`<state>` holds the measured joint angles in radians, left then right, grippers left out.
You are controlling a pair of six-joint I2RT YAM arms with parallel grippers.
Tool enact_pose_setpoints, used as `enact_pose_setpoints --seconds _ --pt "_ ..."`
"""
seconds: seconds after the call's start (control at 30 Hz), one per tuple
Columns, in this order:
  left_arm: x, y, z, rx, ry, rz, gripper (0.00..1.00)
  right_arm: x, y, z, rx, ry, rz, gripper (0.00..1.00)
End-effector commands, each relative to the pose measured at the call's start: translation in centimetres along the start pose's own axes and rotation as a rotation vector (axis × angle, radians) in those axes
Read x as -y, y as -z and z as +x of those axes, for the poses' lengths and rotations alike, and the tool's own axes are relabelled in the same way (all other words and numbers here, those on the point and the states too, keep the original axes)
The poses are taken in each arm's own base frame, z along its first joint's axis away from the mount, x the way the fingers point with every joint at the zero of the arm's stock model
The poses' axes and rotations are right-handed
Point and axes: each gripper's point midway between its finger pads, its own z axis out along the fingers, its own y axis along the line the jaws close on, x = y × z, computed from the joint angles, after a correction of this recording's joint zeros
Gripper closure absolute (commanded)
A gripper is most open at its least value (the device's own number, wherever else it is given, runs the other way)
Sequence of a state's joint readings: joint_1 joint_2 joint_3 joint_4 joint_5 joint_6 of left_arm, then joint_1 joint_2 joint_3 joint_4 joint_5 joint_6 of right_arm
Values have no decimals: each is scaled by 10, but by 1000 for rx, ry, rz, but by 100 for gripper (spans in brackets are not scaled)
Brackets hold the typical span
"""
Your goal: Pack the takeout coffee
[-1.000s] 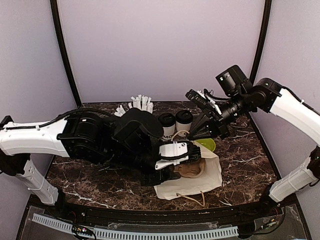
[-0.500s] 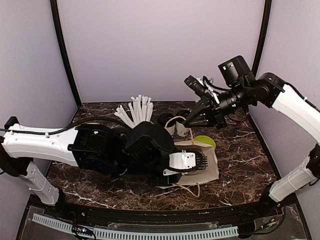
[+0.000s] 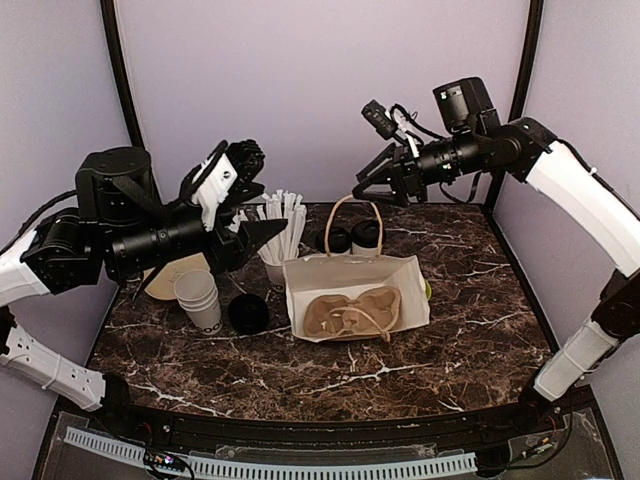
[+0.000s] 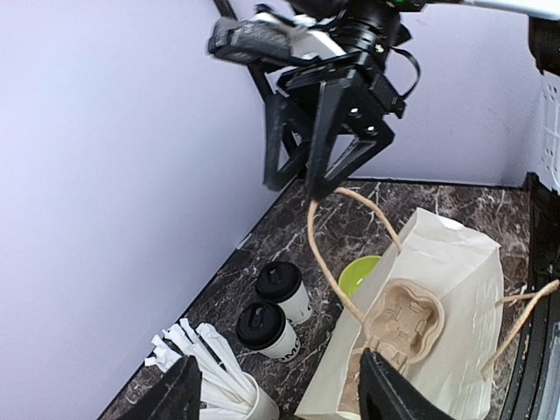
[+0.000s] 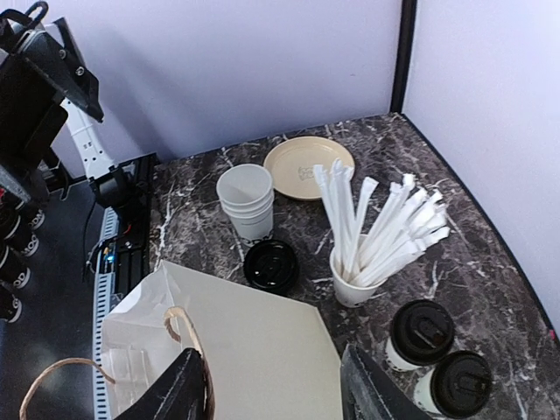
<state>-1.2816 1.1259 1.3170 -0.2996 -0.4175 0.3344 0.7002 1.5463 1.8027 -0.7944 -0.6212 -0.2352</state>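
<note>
Carefully pinch 1 of the 2 takeout coffees (image 3: 338, 241), upright just behind the paper bag (image 3: 400, 280), below its lid (image 3: 368, 231) and lower it into the pulp carrier (image 3: 345, 312) inside. With left gripper (image 4: 280, 357) and right gripper (image 4: 293, 188) both spread wide and empty, steer clear of the raised twine handle (image 3: 352, 198). Beneath, dark marble tabletop (image 3: 480, 330); around, lilac walls (image 3: 320, 90).

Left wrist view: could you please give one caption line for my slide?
Open right pincer hovers at the paper bag's raised handle; two lidded takeout coffees stand outside it, unpacked.
</note>
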Motion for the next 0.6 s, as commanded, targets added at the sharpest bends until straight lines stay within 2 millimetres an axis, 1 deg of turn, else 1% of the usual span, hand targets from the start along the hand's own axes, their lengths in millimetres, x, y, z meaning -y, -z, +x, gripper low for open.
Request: enact_pose_setpoints --seconds 0.0,0.03,0.07,0.1,0.17,0.2,0.23,0.27,0.3,0.33,0.37,0.4,0.43,0.47,0.5,0.57 --pt "-11 -2 -6 71 110 47 34 17 21 -32 90 40 99 48" --pt "-10 -4 -7 74 114 63 33 21 17 -31 81 30 98 48" --pt "-7 -8 -5 67 133 75 29 23 13 -28 69 21 90 49" --pt "-4 -11 -5 67 146 102 28 25 9 -25 58 16 80 49" --pt "1 -30 7 24 175 108 27 28 3 -20 45 9 70 49" --pt "2 -35 9 15 206 109 26 30 0 -18 41 3 66 49" --pt "8 -45 11 19 229 138 26 31 -3 -17 42 3 65 49" --pt "15 -50 12 25 273 181 24 34 -6 -16 41 0 68 50" --pt "40 -58 13 38 274 303 23 37 -7 -16 41 -1 72 50" --pt "52 -61 15 32 267 351 7 41 -8 -14 35 -8 77 50" --pt "64 -70 23 3 256 385 3 45 -7 -13 32 -8 84 50" --pt "68 -74 26 -7 250 383 2 49 -4 -10 26 -3 85 50" --pt "64 -81 34 -14 245 337 1 52 1 -5 17 8 91 49" --pt "62 -82 36 -12 240 317 1 61 6 5 2 1 109 49" --pt "53 -81 37 -2 230 266 1 66 14 12 -2 -9 126 49" --pt "46 -73 33 4 193 247 1 74 26 30 -2 -43 142 49"
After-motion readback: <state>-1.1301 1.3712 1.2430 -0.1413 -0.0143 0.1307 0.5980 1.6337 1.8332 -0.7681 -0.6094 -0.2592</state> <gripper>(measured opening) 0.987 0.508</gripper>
